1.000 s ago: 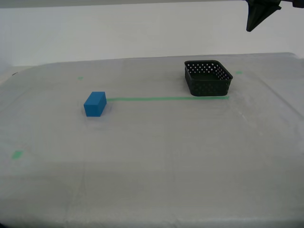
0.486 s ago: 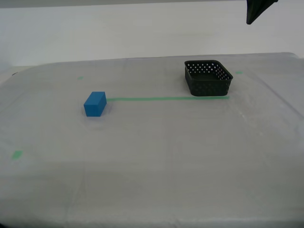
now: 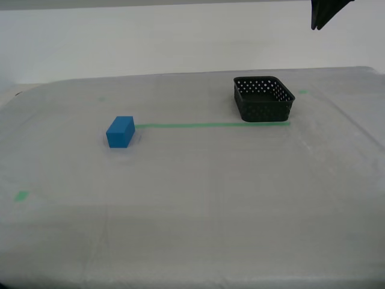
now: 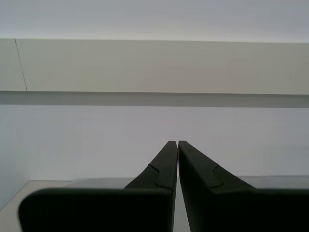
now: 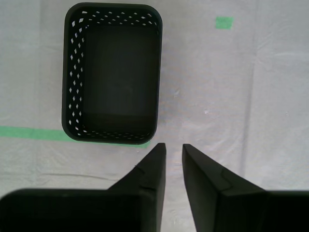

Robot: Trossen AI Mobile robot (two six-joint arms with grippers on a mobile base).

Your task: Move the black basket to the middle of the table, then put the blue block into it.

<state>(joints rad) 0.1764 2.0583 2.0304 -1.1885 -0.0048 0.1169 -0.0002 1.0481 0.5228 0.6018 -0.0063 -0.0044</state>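
Observation:
The black basket (image 3: 264, 99) stands empty at the far end of the green tape line, toward the exterior view's right. The blue block (image 3: 120, 132) rests on the table (image 3: 210, 192) at the line's other end, toward that view's left. From high above, the first wrist view looks down on the basket (image 5: 112, 72). My first gripper (image 5: 174, 145) hovers beside it, open by a narrow gap with nothing between its fingers. My second gripper (image 4: 174, 141) is shut on nothing and faces a pale wall. The block shows in neither wrist view.
A thin green tape line (image 3: 210, 125) runs from block to basket, and it also shows in the first wrist view as a tape line (image 5: 29, 132). Small green tape bits (image 3: 21, 195) mark the cloth. A dark arm tip (image 3: 322, 15) hangs in the exterior view's top right corner.
The dark arm tip in the exterior view's top right corner has risen slightly, so less of it shows. Basket and block have not moved.

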